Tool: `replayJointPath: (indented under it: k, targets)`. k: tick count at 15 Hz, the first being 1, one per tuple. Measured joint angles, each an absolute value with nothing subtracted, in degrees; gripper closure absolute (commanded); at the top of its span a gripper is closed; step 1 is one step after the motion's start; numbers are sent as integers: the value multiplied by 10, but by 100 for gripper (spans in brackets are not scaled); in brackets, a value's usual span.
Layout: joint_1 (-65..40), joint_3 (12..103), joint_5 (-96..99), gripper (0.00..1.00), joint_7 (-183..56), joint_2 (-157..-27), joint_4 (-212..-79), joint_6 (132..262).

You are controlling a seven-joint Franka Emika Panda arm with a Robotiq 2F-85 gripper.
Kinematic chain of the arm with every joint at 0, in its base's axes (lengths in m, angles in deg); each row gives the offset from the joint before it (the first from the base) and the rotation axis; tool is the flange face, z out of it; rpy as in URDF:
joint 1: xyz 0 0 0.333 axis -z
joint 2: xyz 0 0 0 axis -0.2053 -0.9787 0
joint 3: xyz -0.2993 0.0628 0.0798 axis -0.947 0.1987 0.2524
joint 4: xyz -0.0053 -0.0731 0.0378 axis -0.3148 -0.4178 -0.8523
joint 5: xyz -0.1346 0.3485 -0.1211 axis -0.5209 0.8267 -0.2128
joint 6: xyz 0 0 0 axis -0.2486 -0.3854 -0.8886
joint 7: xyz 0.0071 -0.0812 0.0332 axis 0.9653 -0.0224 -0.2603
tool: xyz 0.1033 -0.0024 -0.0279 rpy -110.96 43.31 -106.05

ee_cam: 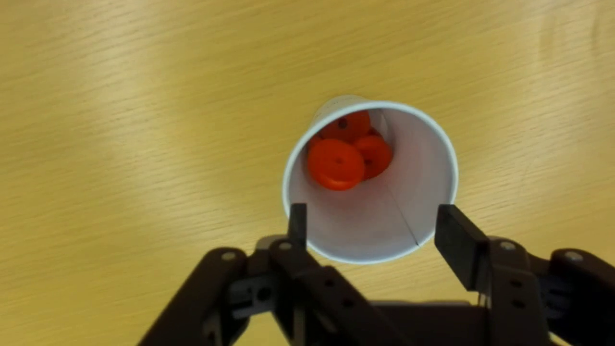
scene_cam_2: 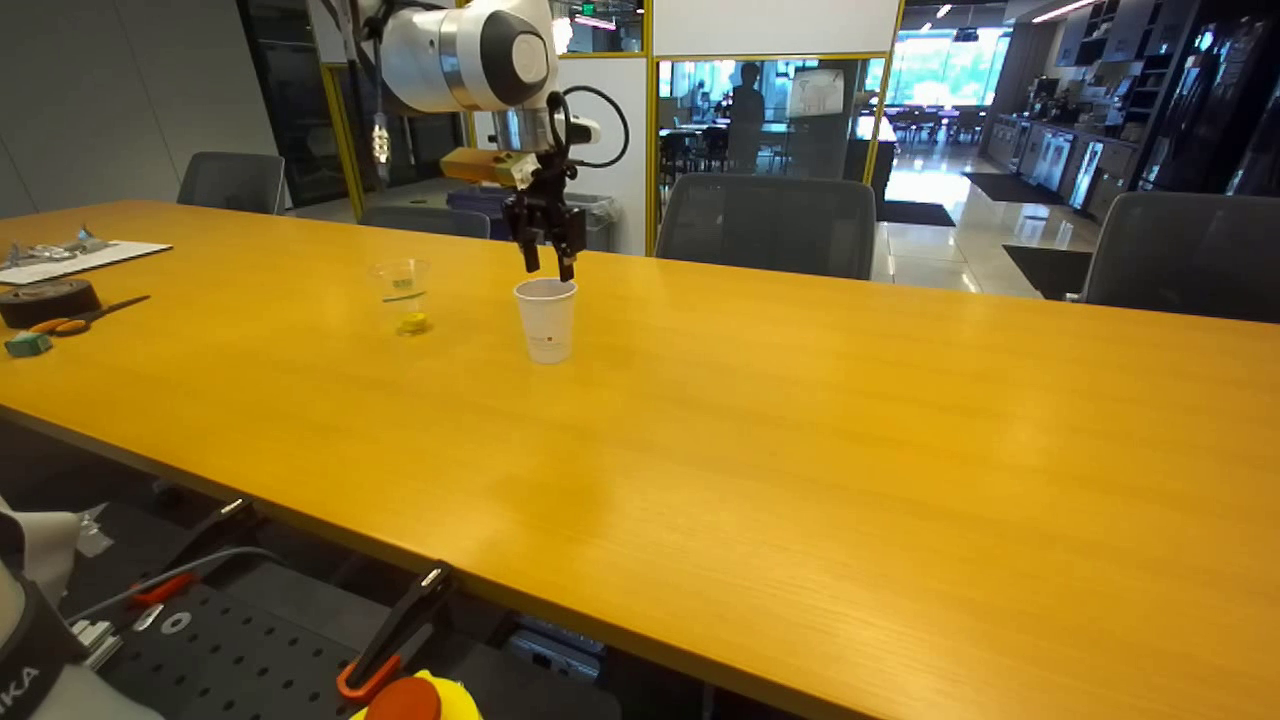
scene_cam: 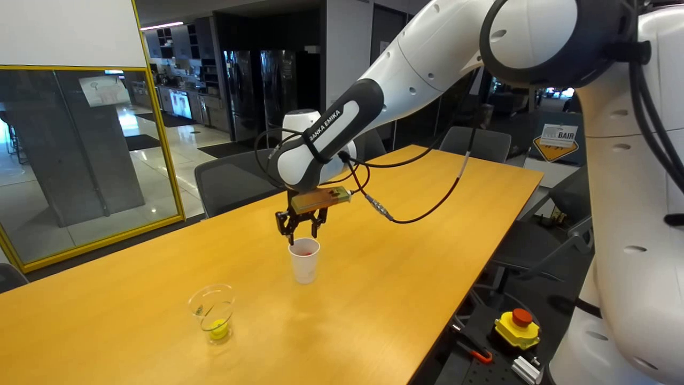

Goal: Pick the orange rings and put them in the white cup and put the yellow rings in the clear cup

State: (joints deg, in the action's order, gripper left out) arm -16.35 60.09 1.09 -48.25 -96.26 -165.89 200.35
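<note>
The white cup (scene_cam: 304, 268) stands upright on the table, also in the exterior view (scene_cam_2: 547, 325) and the wrist view (ee_cam: 423, 144). Several orange rings (ee_cam: 336, 164) lie inside it, and a bit of red shows in its mouth in an exterior view (scene_cam: 306, 254). My gripper (scene_cam: 303, 238) is open and empty just above the cup's mouth; its fingers also show in the wrist view (ee_cam: 371, 211). The clear cup (scene_cam: 199, 311) stands upright apart from it, also seen in the exterior view (scene_cam_2: 403, 285). Yellow rings (scene_cam: 218, 329) lie at its bottom; how many cannot be told.
A tape roll (scene_cam_2: 48, 298), orange-handled scissors (scene_cam_2: 72, 326), a green block (scene_cam_2: 28, 344) and a clipboard (scene_cam_2: 95, 258) lie at one end of the table (scene_cam_2: 750, 450). Grey chairs (scene_cam_2: 768, 225) stand along its far side. A yellow box with a red button (scene_cam: 517, 329) sits below the table edge.
</note>
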Motion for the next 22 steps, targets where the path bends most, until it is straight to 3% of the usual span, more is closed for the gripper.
replayJointPath:
  k: [7,22]
  targets:
    - [-166,606,11,0,-508,-910,-1681,1940]
    - [-165,628,11,0,-680,-491,-1958,1765]
